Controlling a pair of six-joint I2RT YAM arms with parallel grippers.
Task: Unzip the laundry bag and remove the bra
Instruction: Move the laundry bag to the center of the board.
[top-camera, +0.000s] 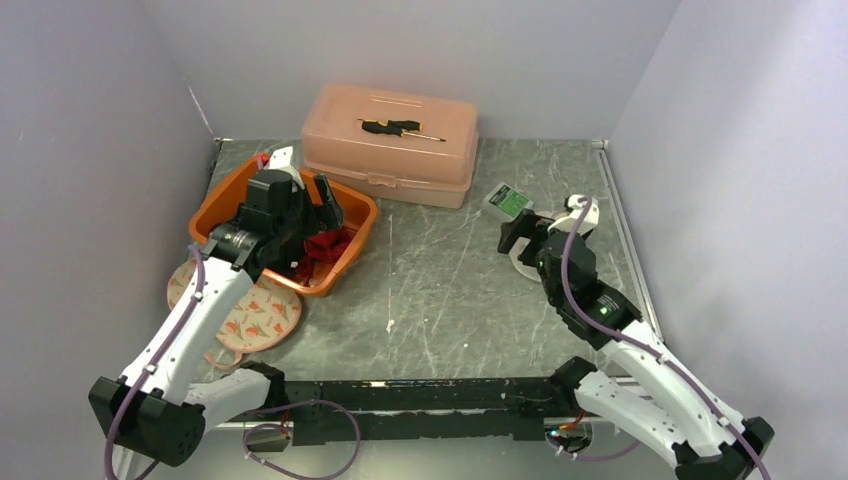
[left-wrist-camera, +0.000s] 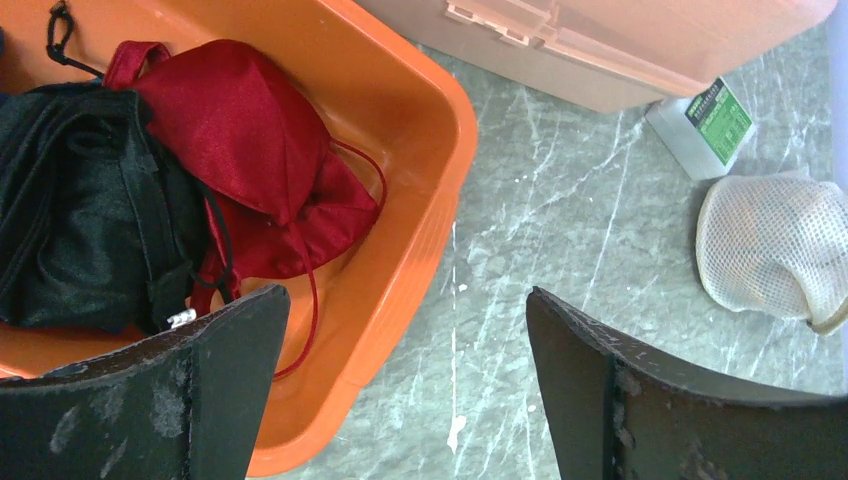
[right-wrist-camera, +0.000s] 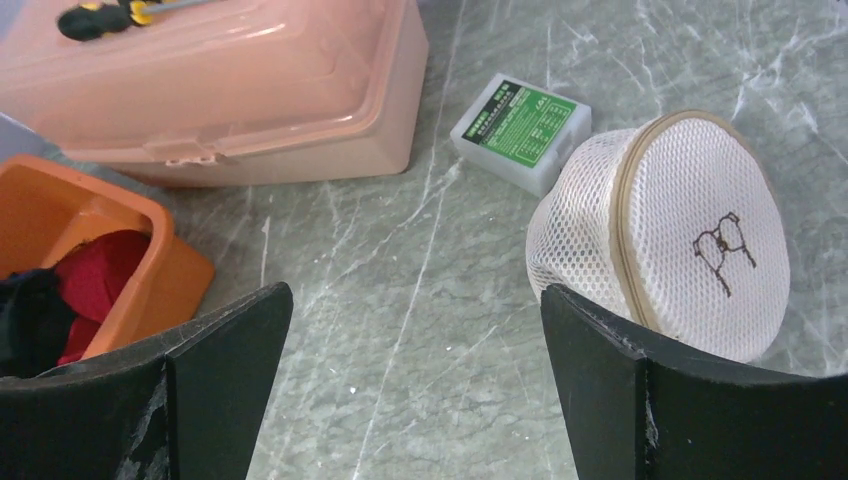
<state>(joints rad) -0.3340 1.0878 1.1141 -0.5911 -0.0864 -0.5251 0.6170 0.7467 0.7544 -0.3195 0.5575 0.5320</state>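
Our orange bin holds 1 red fabric item and 1 black fabric item; the laundry bag lies zipped; left gripper and right gripper gape, empty.

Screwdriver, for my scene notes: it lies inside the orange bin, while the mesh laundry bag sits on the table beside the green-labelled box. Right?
No. The screwdriver lies on the lid of the pink toolbox, not in the orange bin; the top external view shows it. The mesh laundry bag does sit on the table beside the green-labelled box.
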